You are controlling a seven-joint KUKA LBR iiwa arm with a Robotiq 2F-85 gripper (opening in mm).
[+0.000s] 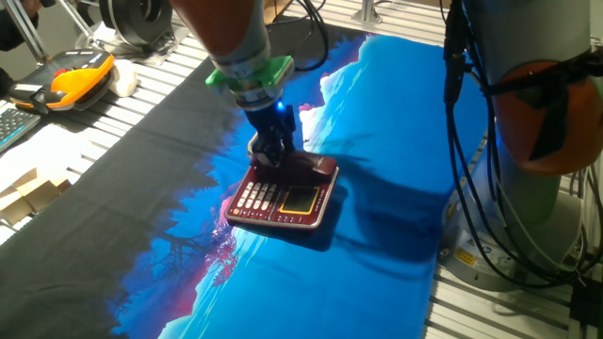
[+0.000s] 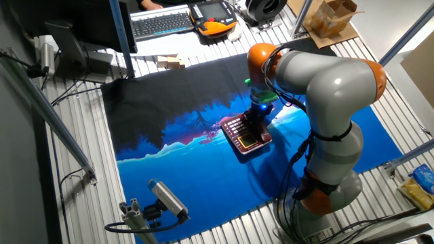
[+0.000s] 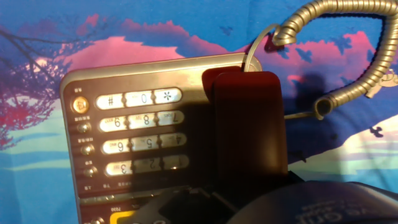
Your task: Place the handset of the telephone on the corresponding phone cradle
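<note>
My end effector (image 1: 271, 151) is low over the dark red flat desk telephone (image 1: 285, 195) with white keypad buttons, on the blue printed cloth (image 1: 377, 141) of the worktop. The slim dark red plastic handset (image 3: 247, 124) lies along the telephone beside the keypad (image 3: 140, 132), its pale curly cord (image 3: 348, 56) looping away. I cannot tell if my fingers are apart or together.
</note>
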